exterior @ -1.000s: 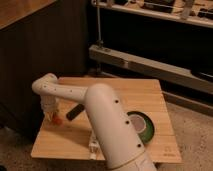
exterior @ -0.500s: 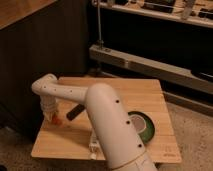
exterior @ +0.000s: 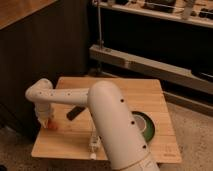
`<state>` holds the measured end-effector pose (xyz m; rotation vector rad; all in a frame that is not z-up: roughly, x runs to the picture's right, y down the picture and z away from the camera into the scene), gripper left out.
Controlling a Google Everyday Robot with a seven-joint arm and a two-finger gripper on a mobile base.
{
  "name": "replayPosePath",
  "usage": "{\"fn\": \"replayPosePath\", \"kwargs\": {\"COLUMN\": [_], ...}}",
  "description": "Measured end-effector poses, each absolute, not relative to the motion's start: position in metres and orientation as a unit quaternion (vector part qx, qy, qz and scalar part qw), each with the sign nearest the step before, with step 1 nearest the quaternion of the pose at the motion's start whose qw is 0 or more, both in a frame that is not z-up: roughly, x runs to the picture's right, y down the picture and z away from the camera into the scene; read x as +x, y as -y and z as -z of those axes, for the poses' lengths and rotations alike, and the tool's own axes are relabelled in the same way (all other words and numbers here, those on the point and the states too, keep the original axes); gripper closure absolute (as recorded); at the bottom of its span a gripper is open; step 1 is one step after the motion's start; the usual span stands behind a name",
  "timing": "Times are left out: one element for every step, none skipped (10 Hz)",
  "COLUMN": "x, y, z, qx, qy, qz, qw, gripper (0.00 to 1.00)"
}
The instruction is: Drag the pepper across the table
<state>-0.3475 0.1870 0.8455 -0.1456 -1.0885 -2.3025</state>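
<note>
Bamboo table point(exterior: 150, 95) (dark-panelled room) bears hand point(exterior: 48, 121) beside pepper point(exterior: 53, 125).

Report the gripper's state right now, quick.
Gripper: down at the left side of the table, right at the pepper; whether it grips the pepper cannot be told.

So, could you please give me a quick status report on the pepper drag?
Gripper down at table's left edge, over the pepper. Dark block just right of it, apart. Green round object far right, clear.
</note>
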Motion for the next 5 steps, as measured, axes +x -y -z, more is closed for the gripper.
{"fn": "replayPosePath", "kwargs": {"x": [-0.348, -0.347, -0.345, -0.342, -0.341], "y": [-0.190, -0.192, -0.196, -0.201, -0.203], "z": [-0.844, -0.843, -0.844, -0.844, -0.843], "qx": [-0.055, -0.057, -0.060, -0.063, -0.063], "qy": [0.407, 0.406, 0.405, 0.406, 0.406], "qz": [0.865, 0.865, 0.865, 0.864, 0.864], "qw": [0.289, 0.289, 0.290, 0.291, 0.292], "gripper": [0.62, 0.62, 0.62, 0.62, 0.62]}}
